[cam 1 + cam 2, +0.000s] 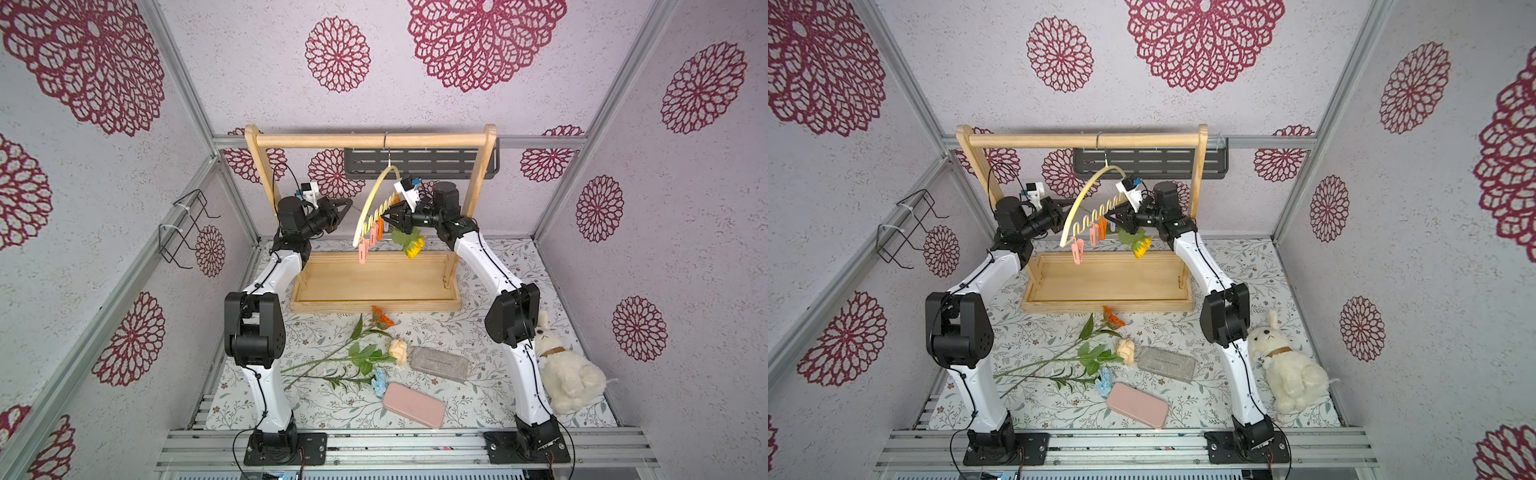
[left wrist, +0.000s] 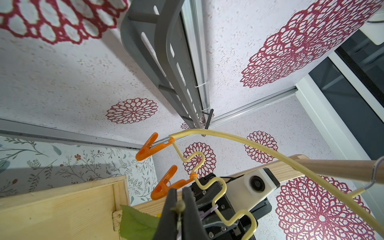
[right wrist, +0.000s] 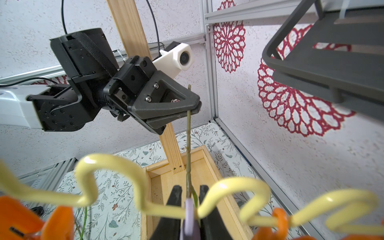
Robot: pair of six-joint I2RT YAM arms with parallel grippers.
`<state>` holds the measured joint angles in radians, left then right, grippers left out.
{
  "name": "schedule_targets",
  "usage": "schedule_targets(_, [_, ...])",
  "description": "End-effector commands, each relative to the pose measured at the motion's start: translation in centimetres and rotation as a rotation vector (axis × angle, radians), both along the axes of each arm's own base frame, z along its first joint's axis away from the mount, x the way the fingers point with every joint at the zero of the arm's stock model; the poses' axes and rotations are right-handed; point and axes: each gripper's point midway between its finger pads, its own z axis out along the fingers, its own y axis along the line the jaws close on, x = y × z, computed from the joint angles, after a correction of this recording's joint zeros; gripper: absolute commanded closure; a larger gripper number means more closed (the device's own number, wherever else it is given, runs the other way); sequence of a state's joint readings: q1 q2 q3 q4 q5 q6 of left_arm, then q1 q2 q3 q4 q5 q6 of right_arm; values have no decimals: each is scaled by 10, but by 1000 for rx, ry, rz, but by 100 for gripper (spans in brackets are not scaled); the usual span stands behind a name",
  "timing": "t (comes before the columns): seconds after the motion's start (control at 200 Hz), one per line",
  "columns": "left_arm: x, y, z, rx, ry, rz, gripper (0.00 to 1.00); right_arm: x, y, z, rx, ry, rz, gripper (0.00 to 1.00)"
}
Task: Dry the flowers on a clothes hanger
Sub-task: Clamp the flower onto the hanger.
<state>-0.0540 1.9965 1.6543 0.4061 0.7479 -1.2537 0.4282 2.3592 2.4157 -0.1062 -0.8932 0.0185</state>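
The table (image 1: pixel 469 332) carries three of the flowers, well apart from both arms: the orange bloom (image 1: pixel 381 318), the rose (image 1: pixel 397 350) and the small blue bloom (image 1: pixel 379 384) lie on it in front of the wooden rack (image 1: pixel 374 140); the clothes hanger (image 3: pixel 91 160) hangs by its hook from that rack's top rail, tilted, its wavy bar sloping down toward the left arm's side.

The fourth flower, the sunflower (image 1: pixel 414 248), is off the table; its bloom hangs head-down over the rack's tray, below the right arm's wrist. Its stem is the axis that matters; it runs on a slant from the bloom up through the right tool (image 3: pixel 190 188), past the wavy bar, and ends in the left tool (image 3: pixel 196 109).

The left tool is closed on the stem close to its cut end, so it sets the stem's angle; the right tool is pinched on the lilac clip (image 3: pixel 189 216), which hangs from the wavy bar, with the stem passing between its fingers just beside the clip's top. Whether the stem already sits inside the clip's mouth I cannot tell; the fingers hide it.

By my reading, the coming move is the clip's bite on the stem; the right tool is the nearer one and lies along the stem, so any small correction across the clip's mouth falls to the left tool.
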Motion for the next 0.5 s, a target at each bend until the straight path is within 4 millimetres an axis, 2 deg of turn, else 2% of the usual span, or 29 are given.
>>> schedule_targets(0.0, [-3, 3, 22, -3, -65, 4, 100, -11, -4, 27, 7, -31, -7, 79])
schedule_targets(0.065, [-3, 2, 21, -1, -65, 2, 100, -11, -4, 26, 6, -30, -6, 73])
schedule_targets(0.495, [-3, 2, 14, 15, -51, 5, 100, -12, -5, 29, 10, -28, -2, 63])
